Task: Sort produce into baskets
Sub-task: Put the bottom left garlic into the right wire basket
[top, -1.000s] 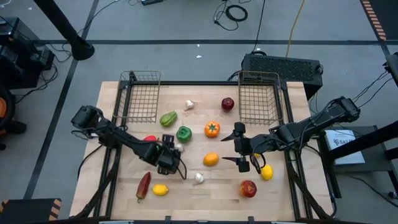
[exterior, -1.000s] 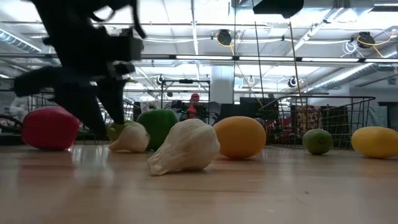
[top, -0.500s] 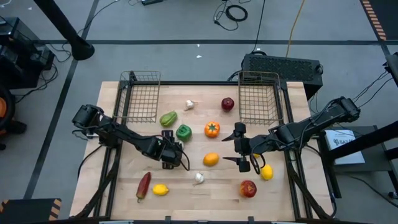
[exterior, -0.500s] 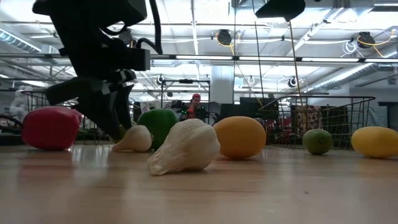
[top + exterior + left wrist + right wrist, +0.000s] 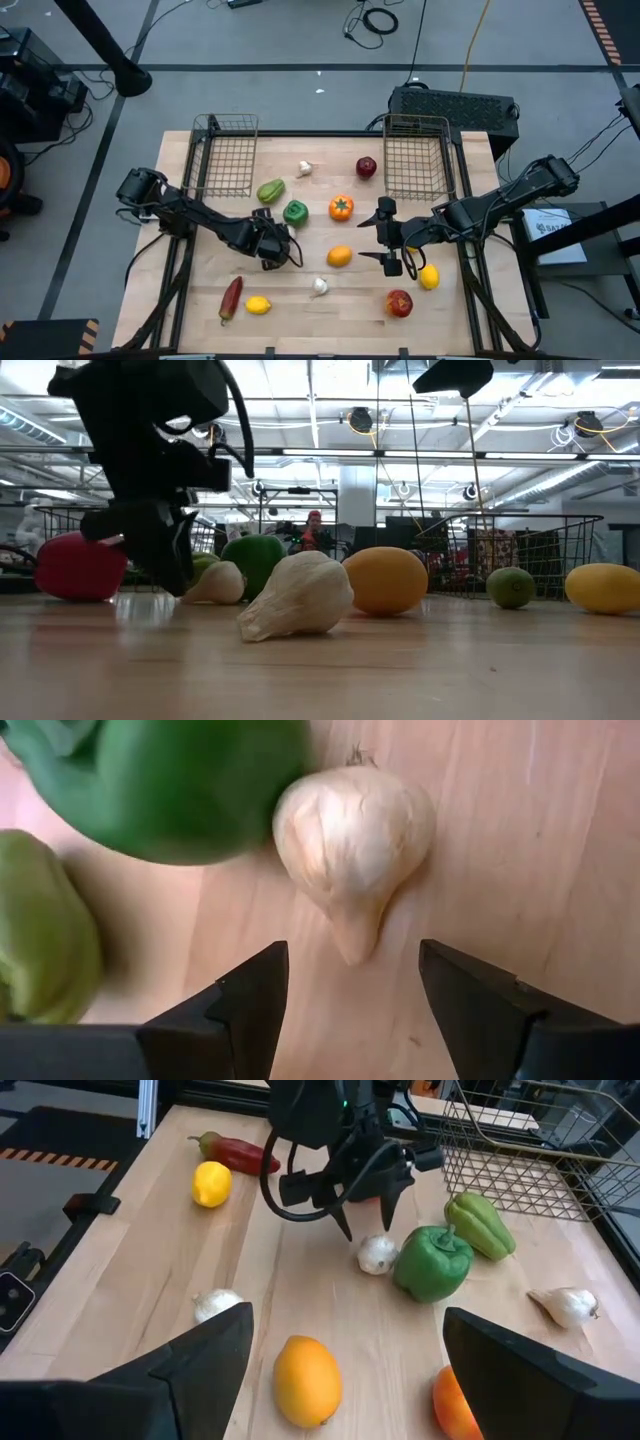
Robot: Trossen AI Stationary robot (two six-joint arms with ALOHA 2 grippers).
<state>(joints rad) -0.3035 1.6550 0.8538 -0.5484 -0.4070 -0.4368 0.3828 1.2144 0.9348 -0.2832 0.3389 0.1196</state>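
Observation:
My left gripper (image 5: 280, 241) is open, low over the table. Its fingers (image 5: 250, 1000) stand on either side of the pointed tip of a white garlic (image 5: 355, 830) without touching it. The garlic lies on the wood beside a dark green pepper (image 5: 295, 213) and a light green pepper (image 5: 270, 190). My right gripper (image 5: 388, 238) is open and empty, above the table right of an orange (image 5: 339, 257). Two wire baskets (image 5: 225, 155) (image 5: 415, 155) stand at the far edge. The low view shows my left gripper (image 5: 155, 555) beside that garlic (image 5: 215, 582).
Loose on the table: a red pepper (image 5: 80, 565), a chili (image 5: 231, 297), lemons (image 5: 258, 305) (image 5: 429, 277), garlics (image 5: 319, 286) (image 5: 305, 168), an orange tomato-like piece (image 5: 341, 208), apples (image 5: 367, 167) (image 5: 399, 303). A person shows far behind the table (image 5: 313, 525).
My left gripper has gone a little toward the table's far edge and down, closing in on the garlic beside the dark green pepper. Its fingers stay open. The produce has not moved.

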